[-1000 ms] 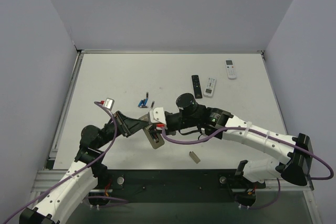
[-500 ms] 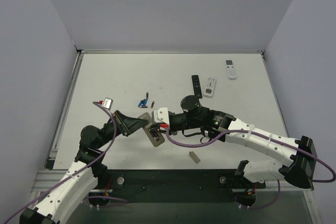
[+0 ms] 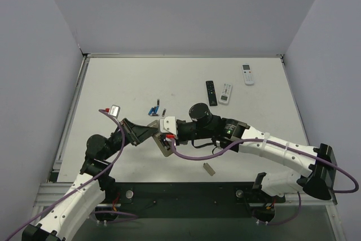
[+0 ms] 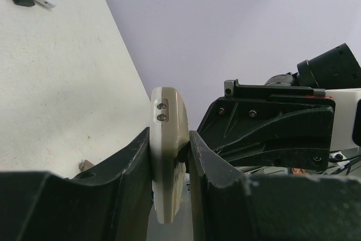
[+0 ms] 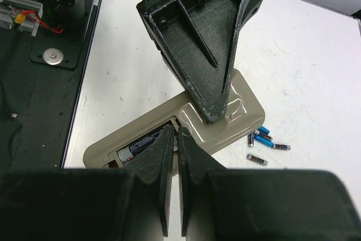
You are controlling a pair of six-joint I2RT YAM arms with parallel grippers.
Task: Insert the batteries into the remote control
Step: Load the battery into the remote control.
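Clamping the remote control (image 5: 141, 131) across its thickness, back up, the left gripper (image 3: 148, 134) steadies it so the right gripper (image 5: 172, 139), fingers pinched together, can seat a battery (image 5: 138, 148).

Bright, even overhead light washes the white bench (image 3: 141, 83), leaving only short, soft shadows. A glossy glare patch sits on the remote control (image 5: 248, 111). Each wrist view's near foreground is dark and blurred.
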